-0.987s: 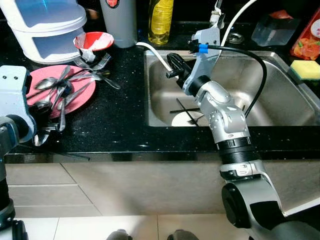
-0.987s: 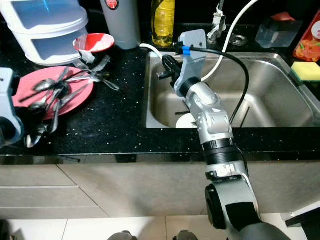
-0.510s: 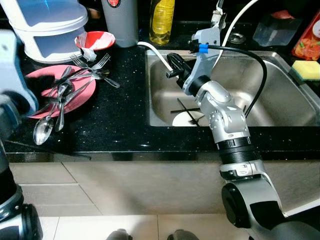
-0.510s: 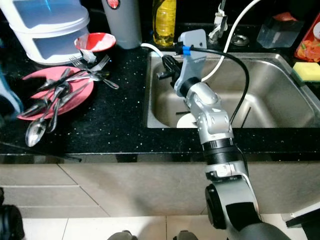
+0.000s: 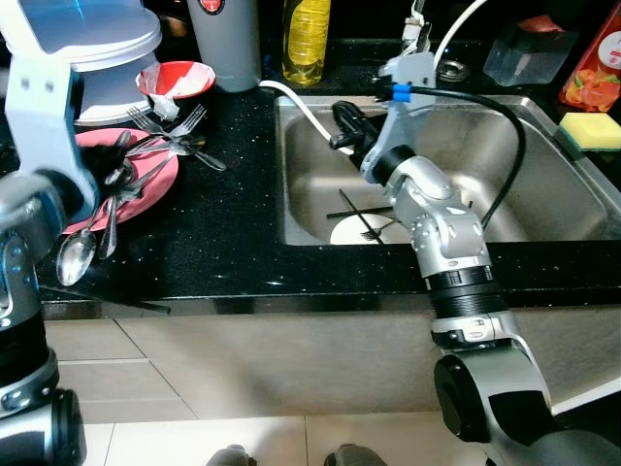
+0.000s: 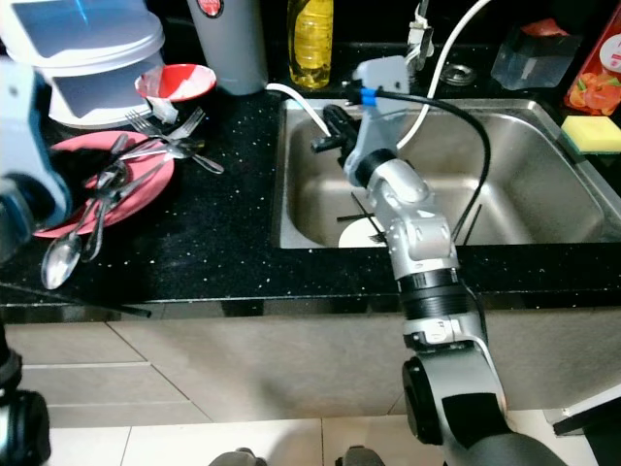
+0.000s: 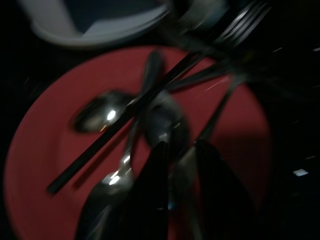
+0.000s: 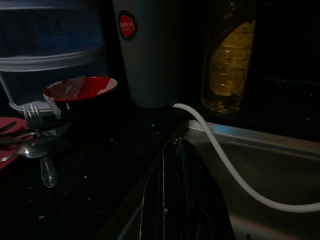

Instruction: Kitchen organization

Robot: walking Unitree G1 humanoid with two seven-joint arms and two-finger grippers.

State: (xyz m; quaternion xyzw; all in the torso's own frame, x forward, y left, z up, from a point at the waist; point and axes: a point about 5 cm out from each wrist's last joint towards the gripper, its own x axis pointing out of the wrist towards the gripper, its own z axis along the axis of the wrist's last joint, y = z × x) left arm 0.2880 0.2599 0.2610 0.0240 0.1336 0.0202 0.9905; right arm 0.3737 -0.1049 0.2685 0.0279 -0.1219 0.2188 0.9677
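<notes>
Spoons (image 7: 107,112), several, on one red plate (image 7: 45,150); left fingers (image 7: 150,195) parted, right fingers (image 8: 180,200) closed.

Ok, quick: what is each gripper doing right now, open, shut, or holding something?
Left gripper: open, fingers on either side of a spoon handle over the pink plate, not yet gripping.
Right gripper: shut, holding nothing, above the sink's left edge.

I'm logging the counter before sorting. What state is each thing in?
pink plate: on the counter, piled with cutlery.
red bowl: upright, scraps inside.
white plate: in the sink, dark utensils across it.
left gripper: just above the plate's spoons.
right gripper: shut, at the sink's edge.
</notes>
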